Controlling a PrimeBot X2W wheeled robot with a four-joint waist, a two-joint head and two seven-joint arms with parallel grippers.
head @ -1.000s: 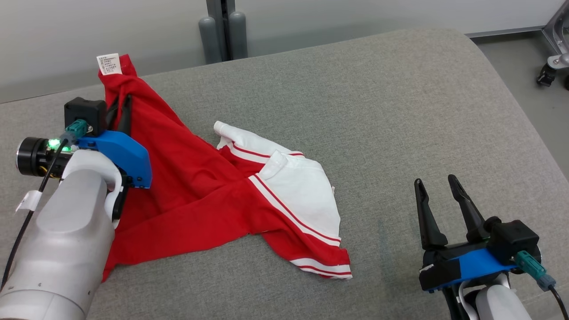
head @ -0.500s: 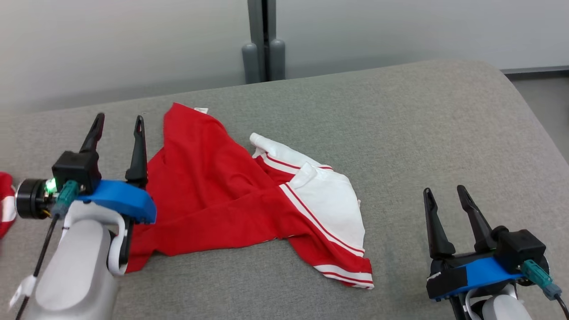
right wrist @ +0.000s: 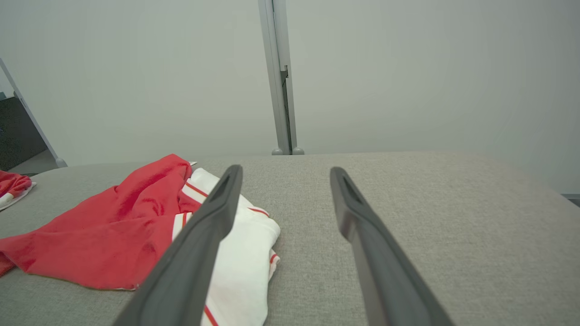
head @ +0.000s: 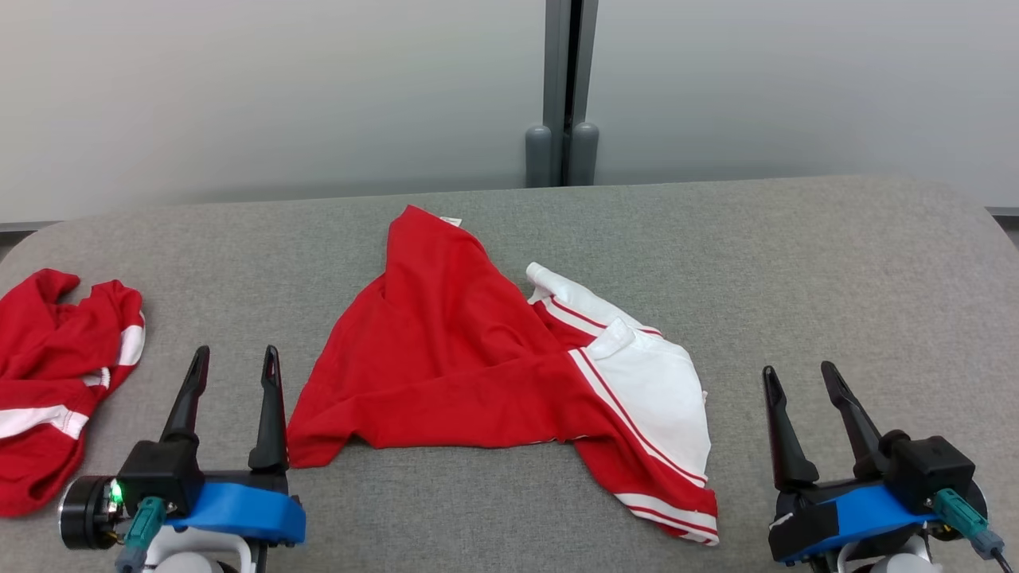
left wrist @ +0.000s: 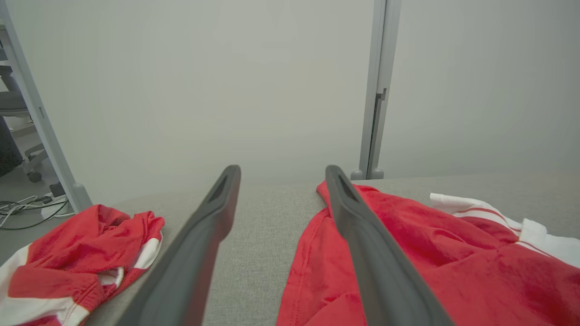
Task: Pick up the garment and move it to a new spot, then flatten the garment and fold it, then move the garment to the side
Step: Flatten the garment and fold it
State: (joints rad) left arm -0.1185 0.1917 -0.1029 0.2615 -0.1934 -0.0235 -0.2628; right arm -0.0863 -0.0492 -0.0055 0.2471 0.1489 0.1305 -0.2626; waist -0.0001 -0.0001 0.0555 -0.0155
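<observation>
The garment (head: 446,366), a red shirt with white sleeves and striped trim, lies crumpled in the middle of the grey padded surface (head: 796,270). My left gripper (head: 237,352) stands open at the lower left, its fingers just left of the garment's lower left corner and apart from it. The left wrist view has the garment (left wrist: 430,258) beside the right finger of that gripper (left wrist: 281,170), with nothing between the fingers. To the right of the white sleeve my right gripper (head: 798,368) is open and holds nothing. In the right wrist view that gripper (right wrist: 285,170) has the garment (right wrist: 113,231) on its left.
A second red and white garment (head: 56,374) lies bunched at the surface's left edge, also in the left wrist view (left wrist: 77,253). A grey wall with an upright post (head: 565,87) stands behind the surface. Bare grey padding stretches to the right of the garment.
My left gripper opened, let go of the garment's raised corner and drew back to the lower left; the cloth dropped flat. The camera shifted, bringing the second garment into view. The right gripper stayed open.
</observation>
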